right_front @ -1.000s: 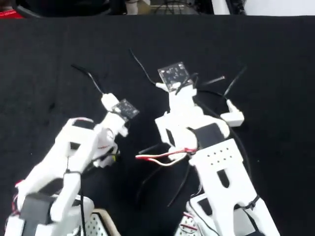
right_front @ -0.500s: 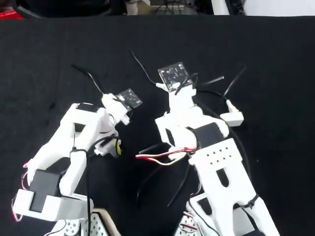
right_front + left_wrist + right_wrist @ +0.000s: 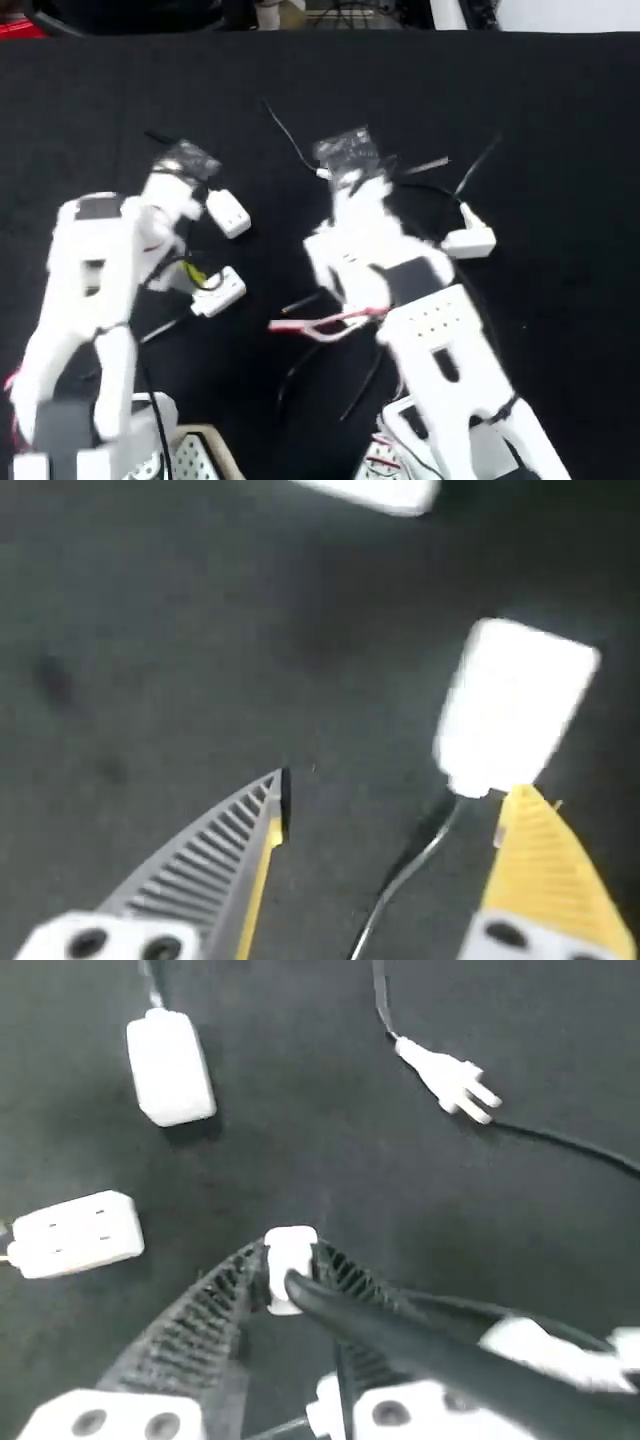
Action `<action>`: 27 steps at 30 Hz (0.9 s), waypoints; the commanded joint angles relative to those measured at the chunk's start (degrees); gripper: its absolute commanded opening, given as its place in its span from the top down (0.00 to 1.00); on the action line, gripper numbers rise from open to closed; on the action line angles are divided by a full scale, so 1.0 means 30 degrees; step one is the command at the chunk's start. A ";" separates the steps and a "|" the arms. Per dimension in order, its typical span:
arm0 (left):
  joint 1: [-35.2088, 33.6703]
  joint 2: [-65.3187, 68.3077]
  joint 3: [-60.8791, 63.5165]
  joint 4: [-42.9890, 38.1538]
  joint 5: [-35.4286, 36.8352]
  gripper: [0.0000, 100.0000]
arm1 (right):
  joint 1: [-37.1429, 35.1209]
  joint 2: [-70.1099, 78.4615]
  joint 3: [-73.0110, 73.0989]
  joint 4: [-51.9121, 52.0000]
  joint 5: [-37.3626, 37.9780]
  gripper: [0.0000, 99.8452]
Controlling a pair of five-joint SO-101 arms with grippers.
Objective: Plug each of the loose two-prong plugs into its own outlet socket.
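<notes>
The left end effector (image 3: 400, 788) hangs over the left side of the black table (image 3: 560, 100) with its grey finger and yellow finger spread wide and nothing between them. Two white outlet blocks lie just right of the left arm, apart from one another: the farther block (image 3: 228, 213) and the nearer block (image 3: 218, 291). One such block lies flat just beyond the left fingertips, with a thin dark cord running from its end past the yellow finger; which of the two it is cannot be told. The right end effector (image 3: 290, 1255) sits around the middle of the table, its ribbed fingers pressed onto a small white plug (image 3: 290, 1272) pinched at their tips. Its wrist view shows a loose two-prong plug (image 3: 445, 1078) lying flat on the table, prongs bare, on a dark cord, well apart from both blocks, one of which shows slotted socket openings. To the right of the right arm a white connector (image 3: 468, 240) on a dark cord lies on the table
</notes>
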 commanded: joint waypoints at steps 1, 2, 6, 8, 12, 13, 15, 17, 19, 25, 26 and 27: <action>-0.0835 -0.4425 0.2799 -0.0938 0.0088 0.67 | -0.2725 0.0044 0.2681 -0.5070 -0.0059 0.99; -0.1070 -0.5773 0.3941 -0.1553 0.0469 0.67 | -0.3311 0.0044 0.3648 -0.6681 -0.0117 0.99; -0.2740 -1.0872 0.7956 -0.3722 0.1846 0.67 | -0.4366 0.0044 0.6315 -1.1897 -0.0176 0.99; -0.3678 -1.3275 0.9451 -0.3897 0.2198 0.67 | -0.4982 0.0073 0.6960 -1.3245 -0.0176 0.99; -0.4440 -1.6381 1.1824 -0.3839 0.2315 0.67 | -0.6330 0.0894 0.6667 -1.3714 -0.0176 0.99; -0.4440 -1.6879 1.2410 -0.3839 0.2344 0.67 | -0.6476 0.1656 0.6081 -1.3626 -0.0176 0.99; -0.4410 -1.7641 1.3348 -0.3810 0.2608 0.67 | -0.6535 0.3824 0.4557 -1.3597 -0.0498 0.99; -0.4527 -1.8286 1.4110 -0.3839 0.3165 0.67 | -0.6505 0.6169 0.2769 -1.2894 -0.1026 0.99; -0.4557 -1.8725 1.4784 -0.3839 0.3341 0.67 | -0.6505 0.7956 0.1011 -1.1429 -0.1084 0.99; -0.4498 -1.9722 1.6190 -0.3985 0.3341 0.67 | -0.6300 0.8190 -0.0425 -0.9114 -0.1143 0.99; -0.4498 -1.9927 1.6278 -0.3985 0.3341 0.67 | -0.6300 0.8190 -0.0396 -0.9055 -0.1172 0.99; -0.4527 -2.0103 1.6337 -0.3927 0.3341 0.67 | -0.6300 0.8190 -0.0366 -0.9026 -0.1172 0.99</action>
